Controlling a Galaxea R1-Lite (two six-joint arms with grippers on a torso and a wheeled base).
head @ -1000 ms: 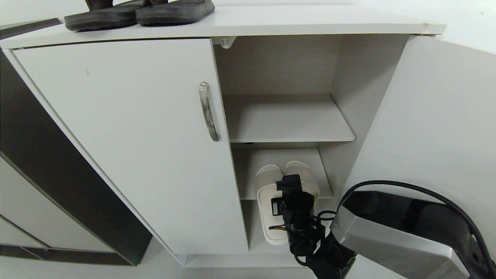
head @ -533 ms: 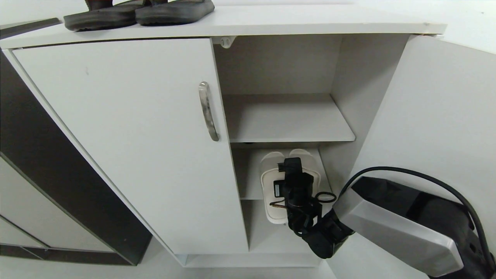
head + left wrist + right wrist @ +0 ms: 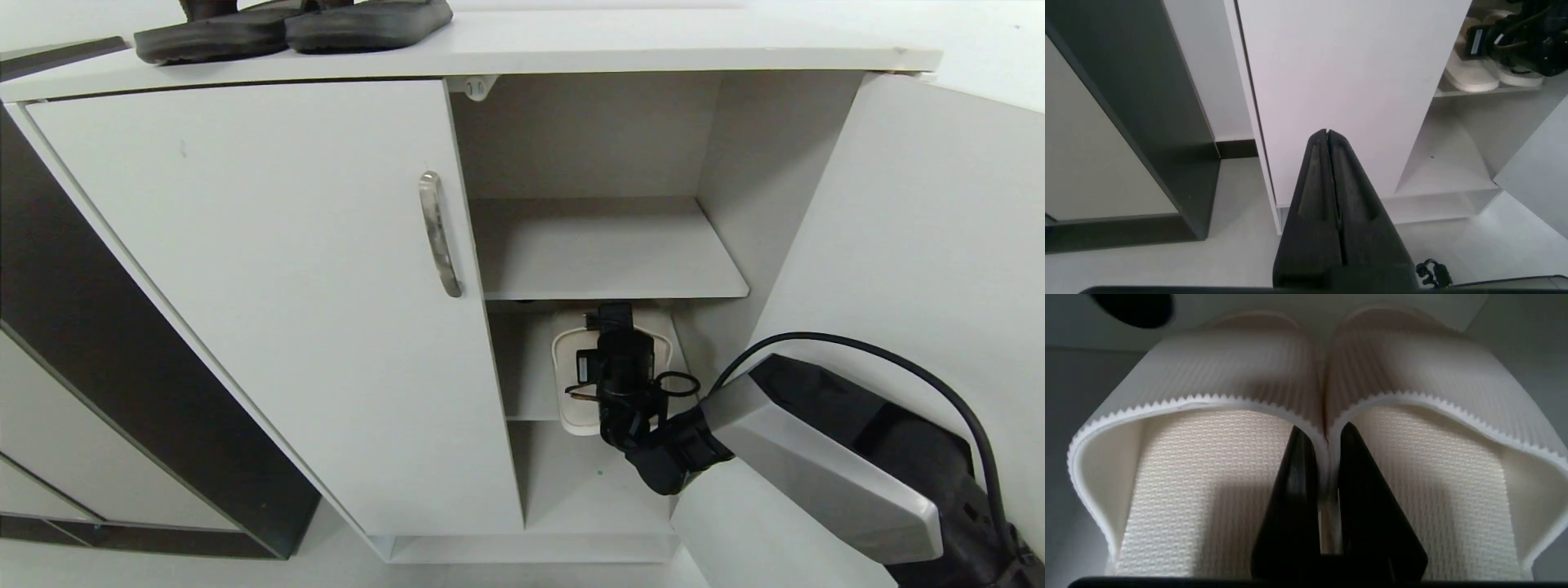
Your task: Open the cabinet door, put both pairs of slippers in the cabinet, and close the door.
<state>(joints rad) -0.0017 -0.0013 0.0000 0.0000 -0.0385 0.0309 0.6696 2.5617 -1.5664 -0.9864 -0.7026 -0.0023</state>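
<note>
Cabinet (image 3: 653,57) stands centre frame in the head view. Upper left: one pair of slippers (image 3: 286,28) on the cabinet top. Closed door (image 3: 245,286) at left, handle (image 3: 438,233) along its right edge; open door (image 3: 914,245) swung out at right. Between the doors, upper shelf (image 3: 604,253) above lower shelf (image 3: 526,376). Second pair of slippers (image 3: 565,396) on the lower shelf, near ends just past its front edge, right gripper (image 3: 1325,445) pinching their adjoining inner walls.

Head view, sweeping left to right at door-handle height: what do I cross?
dark panel → closed door → handle → upper shelf → open door
</note>
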